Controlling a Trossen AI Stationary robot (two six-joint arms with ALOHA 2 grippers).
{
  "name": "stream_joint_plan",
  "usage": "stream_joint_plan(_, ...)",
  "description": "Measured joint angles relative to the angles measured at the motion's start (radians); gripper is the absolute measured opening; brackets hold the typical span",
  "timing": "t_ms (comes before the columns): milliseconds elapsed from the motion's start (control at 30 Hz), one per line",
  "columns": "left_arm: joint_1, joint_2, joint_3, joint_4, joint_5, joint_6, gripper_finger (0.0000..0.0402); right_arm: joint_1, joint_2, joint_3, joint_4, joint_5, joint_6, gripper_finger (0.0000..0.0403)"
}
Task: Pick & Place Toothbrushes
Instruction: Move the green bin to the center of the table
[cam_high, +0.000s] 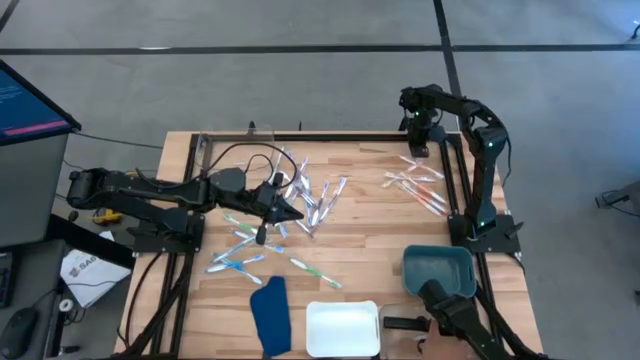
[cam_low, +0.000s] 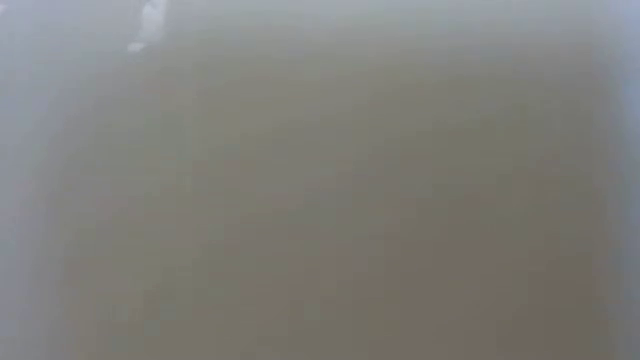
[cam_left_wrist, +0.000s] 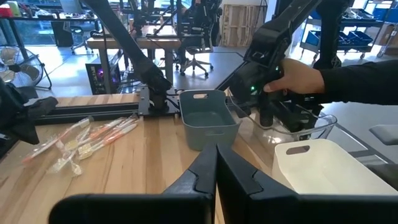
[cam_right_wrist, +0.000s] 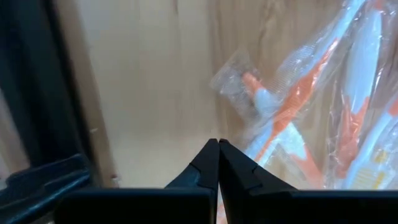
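Observation:
Toothbrushes in clear wrappers lie loose on the wooden table. A mixed pile (cam_high: 310, 195) sits mid-table, blue and green ones (cam_high: 240, 255) lie nearer the left, and an orange group (cam_high: 418, 188) lies on the right, also seen in the left wrist view (cam_left_wrist: 87, 140) and the right wrist view (cam_right_wrist: 298, 106). My left gripper (cam_high: 292, 213) (cam_left_wrist: 216, 163) is shut and empty over the middle pile, pointing toward the table's right. My right gripper (cam_high: 421, 150) (cam_right_wrist: 218, 149) is shut and empty, pointing down at bare wood just beyond the orange group.
A teal bin (cam_high: 438, 270) (cam_left_wrist: 208, 118) and a white tray (cam_high: 343, 328) (cam_left_wrist: 323, 165) stand at the near right. A dark blue cloth (cam_high: 270, 315) lies left of the tray. A person's hand (cam_left_wrist: 298, 78) holds a dark device (cam_high: 450, 315) by the bin. Cables (cam_high: 240, 155) cross the far left.

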Motion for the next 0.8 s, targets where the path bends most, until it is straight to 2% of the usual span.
stream_joint_plan(233, 0.000, 0.000, 0.000, -0.001, 0.000, 0.000, 0.0002, 0.003, -0.008, 0.004, -0.008, 0.000, 0.001, 0.0000)
stream_joint_plan(367, 0.000, 0.000, 0.000, -0.001, 0.000, 0.000, 0.0002, 0.003, -0.056, 0.004, -0.012, 0.000, -0.005, 0.0000)
stream_joint_plan(633, 0.000, 0.000, 0.000, -0.001, 0.000, 0.000, 0.0002, 0.011, -0.252, 0.004, -0.012, 0.000, -0.011, 0.0000)
stream_joint_plan(800, 0.000, 0.000, 0.000, -0.001, 0.000, 0.000, 0.0002, 0.060, -0.394, 0.004, -0.003, 0.004, -0.126, 0.0000)
